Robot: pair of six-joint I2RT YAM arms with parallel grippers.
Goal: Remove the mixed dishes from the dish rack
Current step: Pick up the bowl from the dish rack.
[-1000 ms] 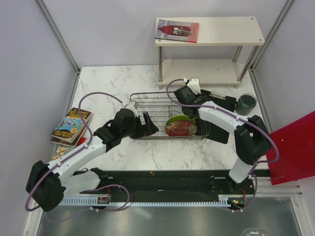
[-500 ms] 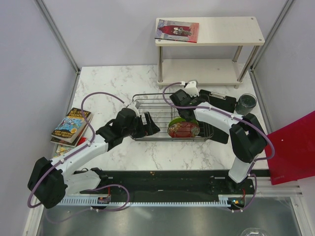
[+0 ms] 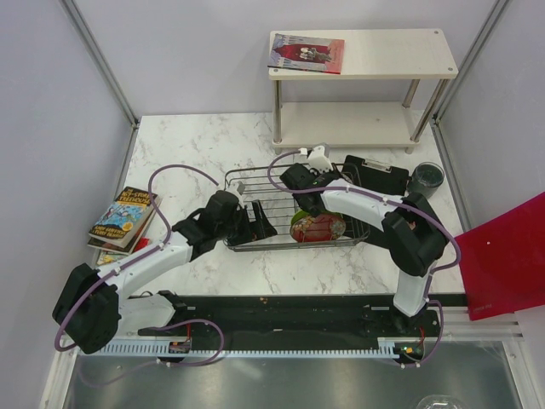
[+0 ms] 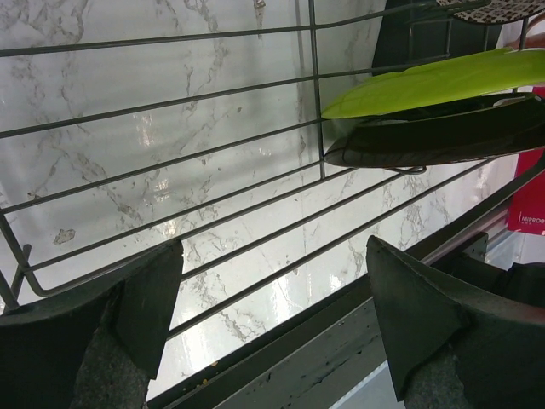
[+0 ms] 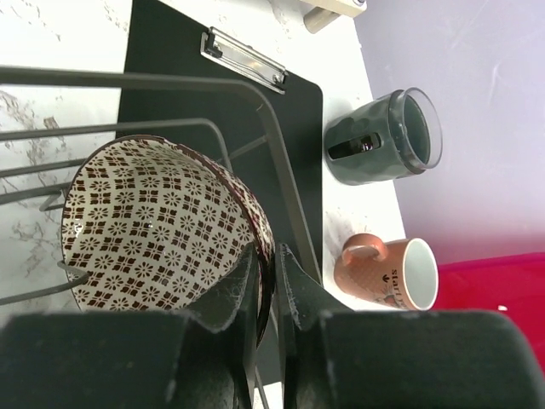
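The dish rack (image 3: 255, 183) stands mid-table, its wires (image 4: 170, 162) filling the left wrist view. In it lean a lime-green plate (image 3: 300, 217) (image 4: 426, 81) and a red patterned dish (image 3: 319, 227), dark from the back (image 4: 426, 141). My right gripper (image 3: 308, 201) (image 5: 271, 256) is shut on the rim of the patterned small bowl (image 5: 153, 226), one finger inside and one outside. My left gripper (image 3: 260, 220) (image 4: 272, 290) is open at the rack's left end, holding nothing. A dark green cup (image 3: 425, 177) (image 5: 383, 136) and an orange cup (image 5: 387, 273) lie on the table right of the rack.
A black clipboard (image 3: 375, 175) (image 5: 213, 94) lies behind the rack's right end. A two-tier shelf (image 3: 409, 60) with a book (image 3: 306, 53) stands at the back. Stacked books (image 3: 123, 219) sit at the left edge. A red panel (image 3: 502, 256) is at the far right.
My right gripper has closed on the bowl's rim. The left arm has lowered slightly, still open.
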